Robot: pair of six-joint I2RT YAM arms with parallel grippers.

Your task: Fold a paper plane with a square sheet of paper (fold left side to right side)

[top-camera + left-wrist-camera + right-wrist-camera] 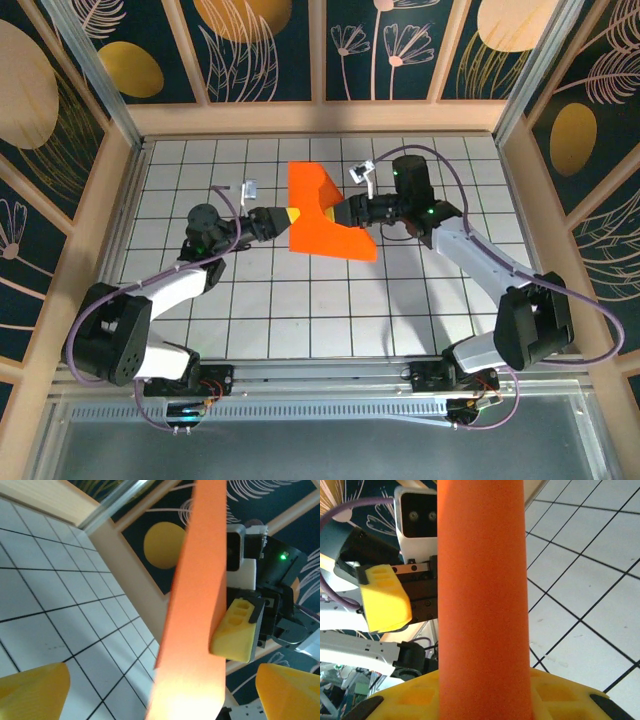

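One sheet: you have the orange paper sheet (pixel 322 225) raised over the middle of the gridded worktop (pixel 300 295), held roughly level between both tools, not lying on it.
Sheet shape: not a plain square. From above it reads as an upper flap over a lower wedge pointing toward the right arm's side, so some creasing looks done. It is not a narrow dart with a centre crease.
Left tool: the left tool (pixel 287 217) meets the sheet's left edge. In its wrist view its yellow fingers (pixel 35 692) stand wide apart, with the paper passing between them and neither visibly on it.
Right tool: the right tool (pixel 342 212) sits at the sheet's middle. Both yellow pads show, one on each side of the paper. I judge it pinching the sheet and carrying it.
Done: probably an early fold or two.
Left to do: the left-to-right fold is not flattened. You must lay the sheet on the worktop, press the crease, then make the later folds.
Progress: early to middle, by my judgement.
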